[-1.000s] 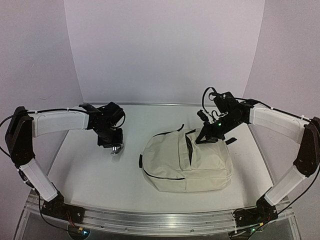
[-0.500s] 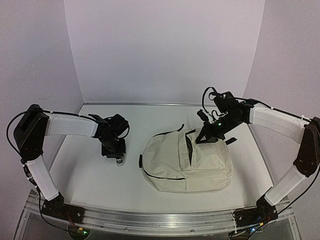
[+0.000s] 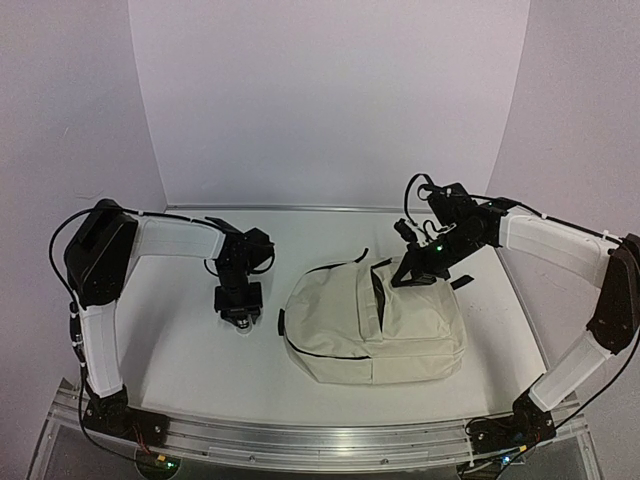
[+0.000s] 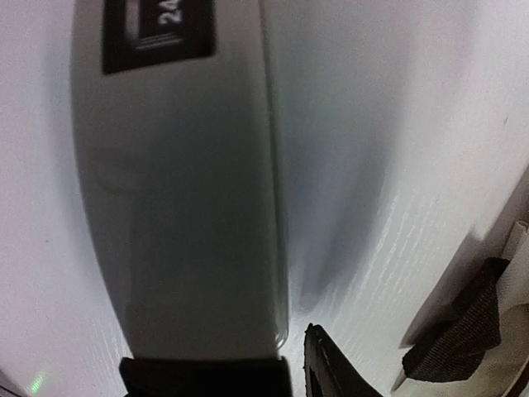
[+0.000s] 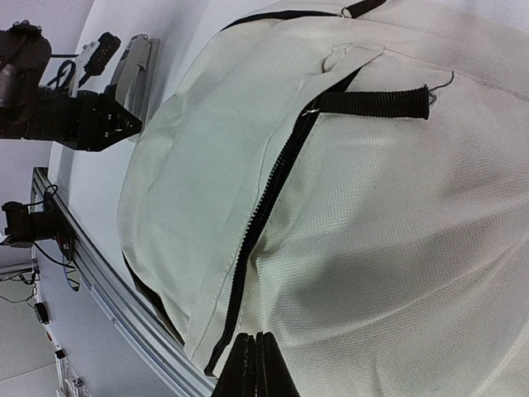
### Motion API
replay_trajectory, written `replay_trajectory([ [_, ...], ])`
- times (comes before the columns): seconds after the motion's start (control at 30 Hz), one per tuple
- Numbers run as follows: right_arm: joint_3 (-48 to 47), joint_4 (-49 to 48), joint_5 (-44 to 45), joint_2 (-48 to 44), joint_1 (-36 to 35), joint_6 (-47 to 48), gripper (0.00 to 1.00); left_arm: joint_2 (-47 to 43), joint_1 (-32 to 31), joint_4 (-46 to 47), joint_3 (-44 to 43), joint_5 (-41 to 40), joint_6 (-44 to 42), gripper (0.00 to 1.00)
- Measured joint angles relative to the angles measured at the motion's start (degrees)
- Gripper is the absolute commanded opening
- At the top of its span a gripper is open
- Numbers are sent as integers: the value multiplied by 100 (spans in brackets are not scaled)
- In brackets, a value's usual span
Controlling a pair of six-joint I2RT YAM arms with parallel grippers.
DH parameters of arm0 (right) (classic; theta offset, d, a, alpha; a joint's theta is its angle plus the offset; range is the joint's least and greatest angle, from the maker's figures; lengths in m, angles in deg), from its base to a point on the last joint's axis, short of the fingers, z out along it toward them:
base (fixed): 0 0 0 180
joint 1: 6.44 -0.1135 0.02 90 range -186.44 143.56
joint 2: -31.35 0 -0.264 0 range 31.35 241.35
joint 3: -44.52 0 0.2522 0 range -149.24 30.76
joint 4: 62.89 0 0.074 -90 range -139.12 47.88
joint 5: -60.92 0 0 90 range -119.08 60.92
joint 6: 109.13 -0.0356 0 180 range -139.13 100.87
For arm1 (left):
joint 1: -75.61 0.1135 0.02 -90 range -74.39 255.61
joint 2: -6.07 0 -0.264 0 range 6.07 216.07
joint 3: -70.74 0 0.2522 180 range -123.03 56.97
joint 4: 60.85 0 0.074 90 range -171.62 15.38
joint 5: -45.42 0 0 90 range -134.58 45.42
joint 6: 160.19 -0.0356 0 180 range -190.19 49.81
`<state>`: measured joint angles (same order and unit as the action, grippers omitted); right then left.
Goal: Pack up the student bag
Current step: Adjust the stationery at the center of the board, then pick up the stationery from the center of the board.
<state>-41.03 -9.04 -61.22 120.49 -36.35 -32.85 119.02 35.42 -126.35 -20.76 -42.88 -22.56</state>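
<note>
The student bag point(image 3: 360, 330), a cream fabric backpack with a black zip point(image 5: 273, 182), lies right of the table's middle. My right gripper point(image 3: 408, 280) is at its far upper edge. In the right wrist view it point(image 5: 256, 339) is shut, its bare fingertips over the bag's fabric point(image 5: 372, 207) beside the zip. My left gripper point(image 3: 238, 312) is low over the table, left of the bag, with a pale grey slab-like item point(image 3: 237, 320) under it. In the left wrist view that item point(image 4: 182, 207), which bears a black label, lies between the jaws, and a gap shows before the right finger point(image 4: 326, 364).
A black strap tab point(image 4: 463, 331) of the bag lies close to the right of the left gripper. An aluminium rail point(image 3: 320, 445) runs along the near table edge. White walls close the back and sides.
The left arm has swung right and nearer, bringing the grey item down to the table beside the bag, and its jaws have widened. The right gripper and the bag have not moved.
</note>
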Motion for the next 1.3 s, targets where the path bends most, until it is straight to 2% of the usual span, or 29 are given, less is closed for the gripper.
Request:
replay_trajectory([
  [0.3, 0, -1, 0, 0, 0, 0, 2, 176, 47, -680, -596, 129, 49, 49],
  [0.53, 0, -1, -2, 0, 0, 4, 2, 192, 210, -1011, -932, 113, 45, 45],
  [0.77, 0, -1, 0, 0, 0, 15, 2, 534, 299, -1055, -1042, 147, 38, 32],
  [0.93, 0, -1, 0, 0, 0, 15, 2, 628, 299, -1078, -1042, 179, 68, 4],
  [0.97, 0, -1, 0, 0, 0, 15, 2, 626, 299, -1077, -1042, 183, 53, 1],
  [1.13, 0, -1, -2, -1, 0, 17, 2, 551, 299, -1041, -996, 179, 97, 0],
  [1.3, 0, -3, -7, -2, 0, 17, 1, -44, 299, -927, -772, 188, 86, 0],
])
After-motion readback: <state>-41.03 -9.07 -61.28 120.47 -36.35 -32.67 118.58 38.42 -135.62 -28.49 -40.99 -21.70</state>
